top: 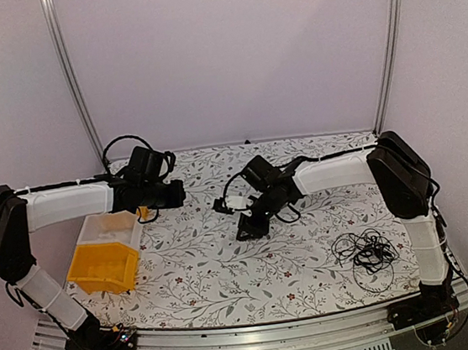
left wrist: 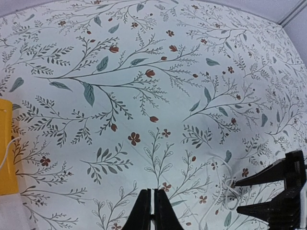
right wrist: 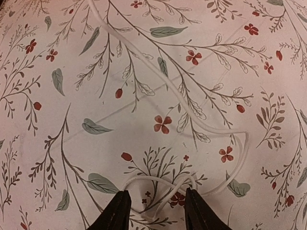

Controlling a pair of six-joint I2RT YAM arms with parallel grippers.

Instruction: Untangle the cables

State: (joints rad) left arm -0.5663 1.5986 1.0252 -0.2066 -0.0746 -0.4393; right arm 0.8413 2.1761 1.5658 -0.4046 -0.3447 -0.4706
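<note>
The black cables (top: 365,249) lie in a loose looping bundle on the flowered tablecloth at the near right, apart from both grippers. A thin white cable (right wrist: 201,115) curves across the cloth, and its loop lies between my right gripper's fingertips. My right gripper (right wrist: 156,203) is open and low over that loop; in the top view it (top: 244,230) is at the table's middle. My left gripper (left wrist: 152,203) is shut and empty above bare cloth; in the top view it (top: 179,195) is at the left of the middle. The white cable (left wrist: 225,184) also shows in the left wrist view.
A yellow bin (top: 105,264) stands at the near left with a clear bin (top: 111,227) behind it. The yellow bin's edge (left wrist: 5,148) shows in the left wrist view. The right gripper's fingers (left wrist: 273,191) show at the left wrist view's right.
</note>
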